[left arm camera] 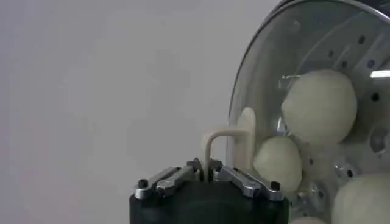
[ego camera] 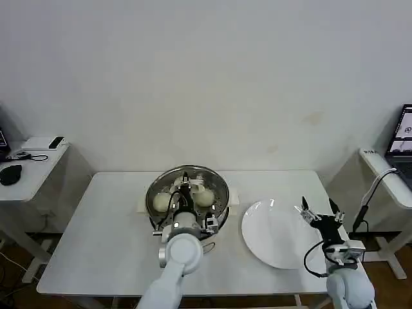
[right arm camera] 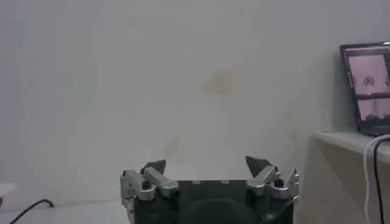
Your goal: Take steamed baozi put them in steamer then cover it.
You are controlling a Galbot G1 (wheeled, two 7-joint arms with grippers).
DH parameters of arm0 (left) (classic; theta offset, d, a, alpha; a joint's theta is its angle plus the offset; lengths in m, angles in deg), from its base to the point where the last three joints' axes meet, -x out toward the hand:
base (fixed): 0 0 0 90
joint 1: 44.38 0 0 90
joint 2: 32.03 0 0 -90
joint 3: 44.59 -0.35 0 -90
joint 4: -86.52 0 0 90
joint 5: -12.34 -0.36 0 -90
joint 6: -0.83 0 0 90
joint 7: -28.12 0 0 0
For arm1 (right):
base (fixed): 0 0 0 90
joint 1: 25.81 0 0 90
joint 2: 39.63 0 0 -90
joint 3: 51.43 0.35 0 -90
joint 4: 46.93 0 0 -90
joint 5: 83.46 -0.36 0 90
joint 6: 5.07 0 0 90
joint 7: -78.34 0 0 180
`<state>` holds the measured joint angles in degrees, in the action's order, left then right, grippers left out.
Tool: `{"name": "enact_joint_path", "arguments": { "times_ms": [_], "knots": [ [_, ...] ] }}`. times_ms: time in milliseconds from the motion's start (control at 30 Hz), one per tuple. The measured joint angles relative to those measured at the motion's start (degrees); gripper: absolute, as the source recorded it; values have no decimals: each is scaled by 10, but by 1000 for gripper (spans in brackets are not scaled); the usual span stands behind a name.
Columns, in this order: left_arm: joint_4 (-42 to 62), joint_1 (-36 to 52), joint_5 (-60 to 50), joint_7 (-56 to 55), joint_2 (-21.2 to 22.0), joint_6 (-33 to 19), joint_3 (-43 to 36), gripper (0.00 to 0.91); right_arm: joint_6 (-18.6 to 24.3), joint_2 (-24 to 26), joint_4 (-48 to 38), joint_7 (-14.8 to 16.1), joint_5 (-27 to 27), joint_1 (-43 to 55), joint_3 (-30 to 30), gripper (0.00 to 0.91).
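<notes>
Glass cover (left arm camera: pixel 292 91) sits on the steamer (ego camera: pixel 219 212) over the baozi (left arm camera: pixel 319 105), left end effector (left arm camera: pixel 207 171) clamped on its handle (left arm camera: pixel 222 143). Right end effector (ego camera: pixel 320 215) spread apart, near plate (ego camera: pixel 273 235).

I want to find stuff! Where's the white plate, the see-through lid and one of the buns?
white plate (ego camera: pixel 273 248), head view, bare middle of the dish.
cover (left arm camera: pixel 268 79), left wrist view, glass near its metal rim.
steamed baozi (left arm camera: pixel 320 106), left wrist view, middle of the top bun.

Head camera overlooks the table (ego camera: pixel 96 244); wrist cameras face the wall (right arm camera: pixel 183 73).
</notes>
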<state>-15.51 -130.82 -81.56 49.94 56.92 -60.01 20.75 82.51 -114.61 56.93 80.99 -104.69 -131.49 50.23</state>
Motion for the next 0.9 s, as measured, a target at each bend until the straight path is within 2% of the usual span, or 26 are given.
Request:
{"name": "enact_joint_path", "arguments": {
  "times_ms": [400,433,500,533,567,900],
  "knots": [
    [-5,-9,0,-1,2,-2,-1,0,3,-1,-1,0,0,-2,-1,907],
    [-4,-10,0,-3,2,-3,-1,30,3,-1,-1,0,0,-3,-1,907],
    [-3,-11,0,-6,1,-6,-1,222,4,-1,0,0,1,-4,-1,907],
    [-3,-11,1,-7,0,-6,-1,595,4,-1,0,0,1,-4,-1,907],
    [-2,-11,1,-8,-1,-6,-1,907,4,-1,1,0,1,-5,-1,907],
    [-13,-22,16,-12,-5,-15,3,907,4,-3,5,0,3,-7,0,907]
  ]
}}
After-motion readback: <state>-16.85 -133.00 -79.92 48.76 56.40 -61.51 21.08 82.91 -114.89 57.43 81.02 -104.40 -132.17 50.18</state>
